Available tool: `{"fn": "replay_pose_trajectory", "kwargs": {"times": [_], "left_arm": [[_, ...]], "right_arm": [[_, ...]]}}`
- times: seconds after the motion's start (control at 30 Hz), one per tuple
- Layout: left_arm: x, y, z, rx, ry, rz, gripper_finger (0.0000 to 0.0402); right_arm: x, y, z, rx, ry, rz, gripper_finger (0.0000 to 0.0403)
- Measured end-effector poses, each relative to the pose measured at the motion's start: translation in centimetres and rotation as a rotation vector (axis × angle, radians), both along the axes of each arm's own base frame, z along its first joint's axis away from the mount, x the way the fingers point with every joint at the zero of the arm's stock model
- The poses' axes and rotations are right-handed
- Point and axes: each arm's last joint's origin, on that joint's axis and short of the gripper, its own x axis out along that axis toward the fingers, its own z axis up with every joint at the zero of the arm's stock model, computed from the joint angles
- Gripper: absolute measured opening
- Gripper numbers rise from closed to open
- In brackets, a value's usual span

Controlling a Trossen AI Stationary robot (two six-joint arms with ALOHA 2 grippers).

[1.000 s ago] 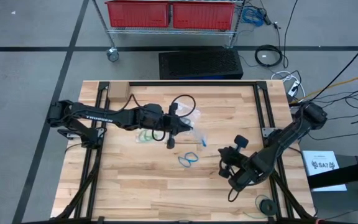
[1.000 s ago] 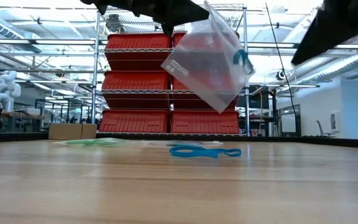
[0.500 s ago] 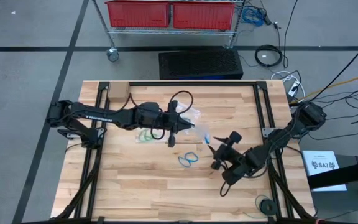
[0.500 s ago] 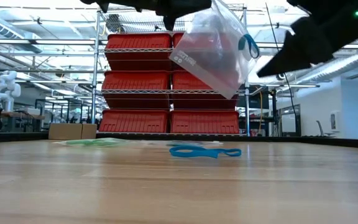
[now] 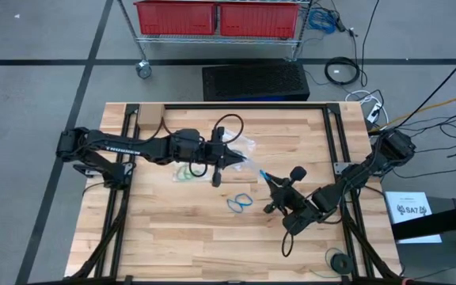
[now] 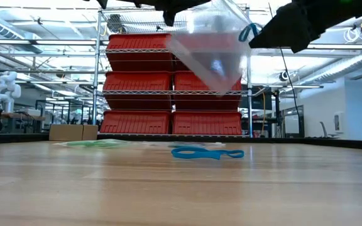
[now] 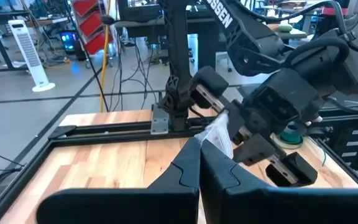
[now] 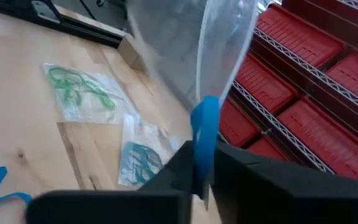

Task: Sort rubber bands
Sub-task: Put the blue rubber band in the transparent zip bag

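My left gripper (image 5: 229, 161) is shut on a clear plastic bag (image 6: 211, 55) and holds it up over the table's middle. It also shows in the left wrist view (image 7: 199, 163). My right gripper (image 5: 266, 179) is shut on a bright blue rubber band (image 8: 204, 134) at the bag's edge (image 6: 249, 31). More blue bands (image 5: 240, 203) lie loose on the table. Green bands (image 8: 79, 92) lie in a flat bag on the table. Teal bands (image 8: 138, 160) lie in another flat bag. My left gripper pinches the clear bag's upper edge (image 7: 218, 134) between its two fingers, which come about level from the table's left. The bag hangs below them, clear of the table. My right gripper pinches the blue band (image 8: 202, 146) between its fingers, where the band meets the bag's rim, coming from the table's right. Whether the bag's edge is also between them, I cannot tell.
A black cable loop (image 5: 229, 127) sticks out from the left gripper. A black frame (image 5: 335, 134) runs along the table's far and right sides. Beyond the far edge stands a wire rack with red bins (image 6: 168, 81).
My right gripper has gone toward the table's left and far edges, up to the hanging bag and the blue band at its edge. The bag has swung and tilted in my left gripper's hold.
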Motion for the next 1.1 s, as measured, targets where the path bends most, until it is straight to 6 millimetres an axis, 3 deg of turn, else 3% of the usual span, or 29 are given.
{"fn": "replay_pose_trajectory", "kwargs": {"times": [0.13,0.33,0.5,0.63,0.83,1.0,1.1], "left_arm": [[0.0,0.0,-0.2,-0.001,0.025,0.000,0.0000],[-0.1,0.0,-0.6,-0.002,0.064,-0.001,0.0000],[-0.1,-0.7,-0.9,-0.004,0.091,-0.030,0.0000],[-0.1,-1.5,-0.9,-0.004,0.097,-0.063,0.0000],[0.1,-2.4,-1.2,-0.004,0.098,-0.090,0.0000],[1.1,-3.2,-2.8,-0.027,0.136,-0.107,0.0000],[1.7,-3.3,-3.5,-0.028,0.132,-0.111,0.0000]], "right_arm": [[0.0,0.3,0.7,0.000,-0.011,0.007,0.0012],[0.1,1.1,4.0,0.032,-0.008,0.097,0.0005],[-0.3,0.7,7.4,0.184,0.002,0.233,0.0004],[-1.1,-0.4,9.1,0.416,0.044,0.254,0.0007],[-2.2,-1.4,10.3,0.628,0.145,0.158,0.0079],[-2.9,-1.5,11.7,0.739,0.221,0.151,0.0153],[-2.9,-1.5,12.7,0.760,0.210,0.155,0.0174]]}}
